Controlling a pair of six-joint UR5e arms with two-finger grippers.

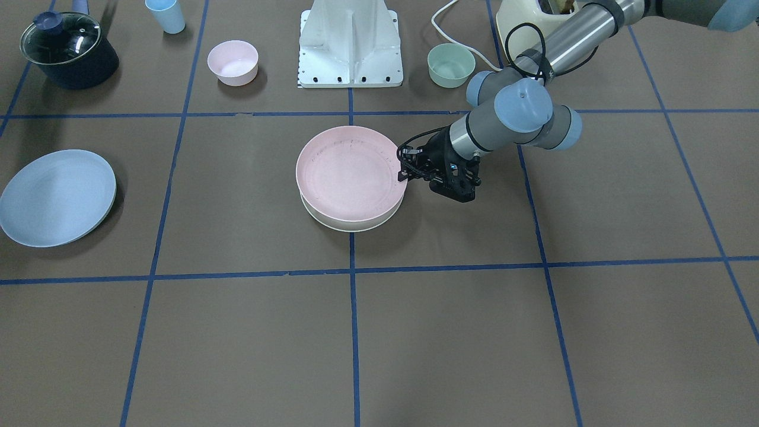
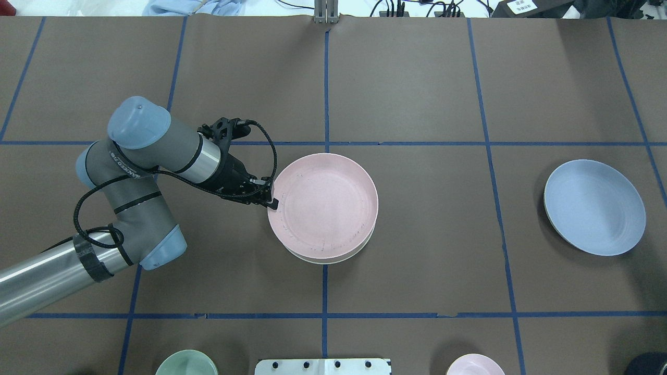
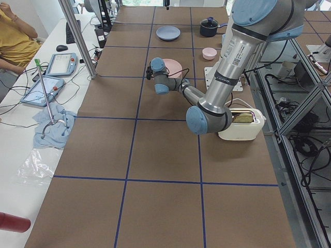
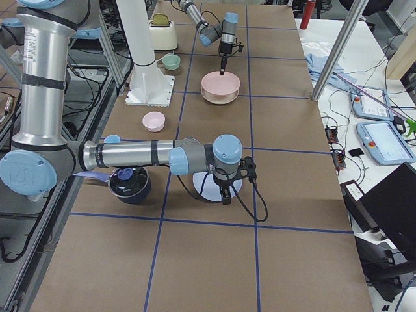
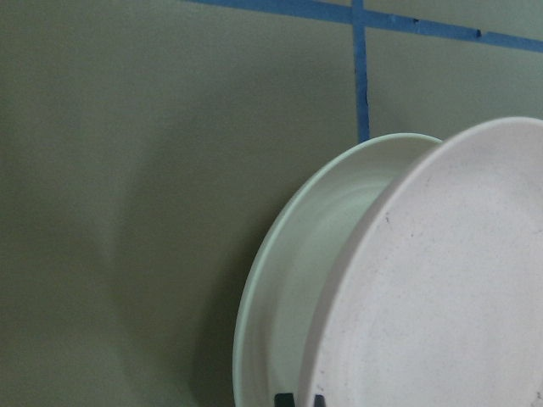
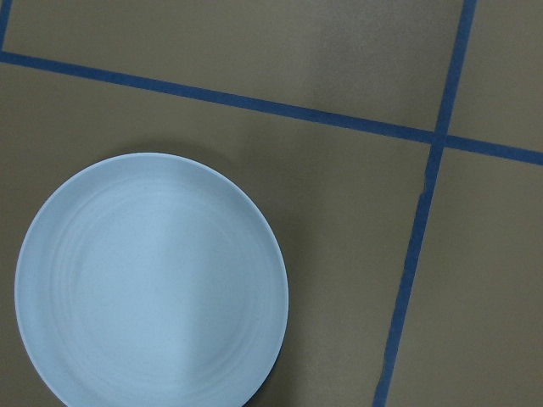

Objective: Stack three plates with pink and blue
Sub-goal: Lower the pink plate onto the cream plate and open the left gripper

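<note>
The pale pink plate is held tilted over the cream-white plate at the table's middle; both show from overhead, pink over cream. My left gripper is shut on the pink plate's rim on my left side. In the left wrist view that rim stands raised above the cream plate. The light blue plate lies alone on my right and fills the lower left of the right wrist view. My right gripper hangs over it, seen only from the right side; I cannot tell if it is open.
A pink bowl, a green bowl, a light blue cup, a lidded dark pot and a toaster stand along my base side. The white robot base stands between the bowls.
</note>
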